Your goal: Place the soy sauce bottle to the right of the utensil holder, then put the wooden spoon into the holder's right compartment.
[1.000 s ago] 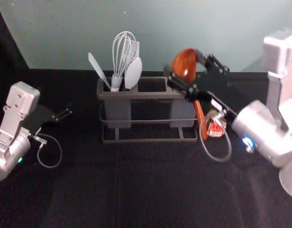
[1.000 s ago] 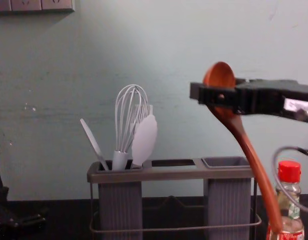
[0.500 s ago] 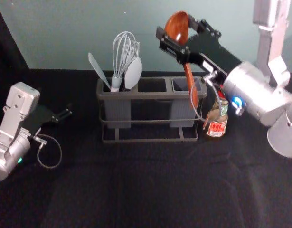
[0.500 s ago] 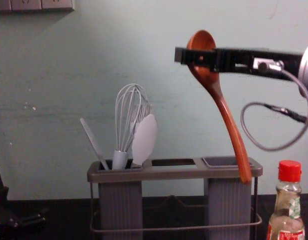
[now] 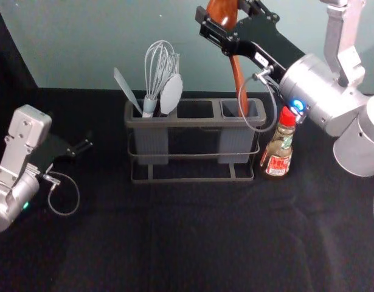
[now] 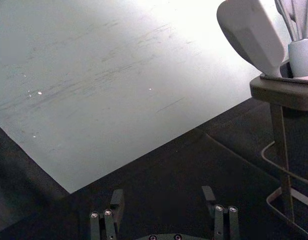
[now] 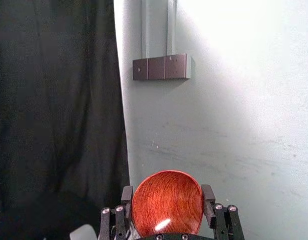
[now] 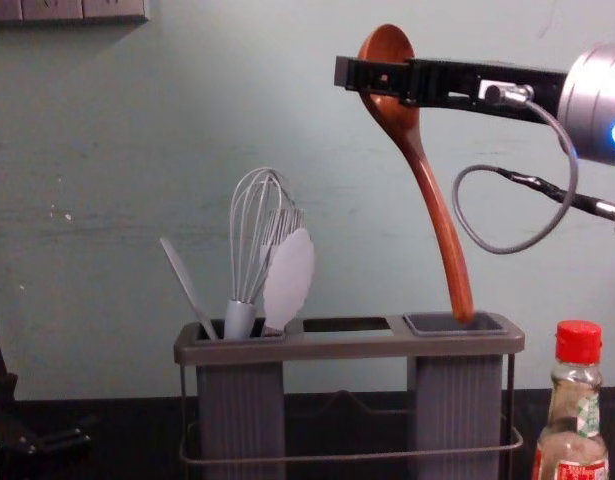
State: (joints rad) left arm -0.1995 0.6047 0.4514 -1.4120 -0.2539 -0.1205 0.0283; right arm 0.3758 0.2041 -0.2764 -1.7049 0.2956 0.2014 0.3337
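Has brought wooden spoon (image 8: 434, 195) above right compartment (image 8: 431, 323), clasped by its bowl (image 8: 389, 42) in right hand (image 7: 168, 194). Seems lined up for lowering.

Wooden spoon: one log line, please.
right tool: holds brown wooden spoon above grey holder; handle tip: at right compartment's mouth; red-capped glass bottle: holder's right; left tool: open, left

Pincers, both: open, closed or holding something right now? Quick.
Left pincer: open, empty, left of the utensil holder.
Right pincer: closed on the wooden spoon by its bowl, raised above the holder's right side.
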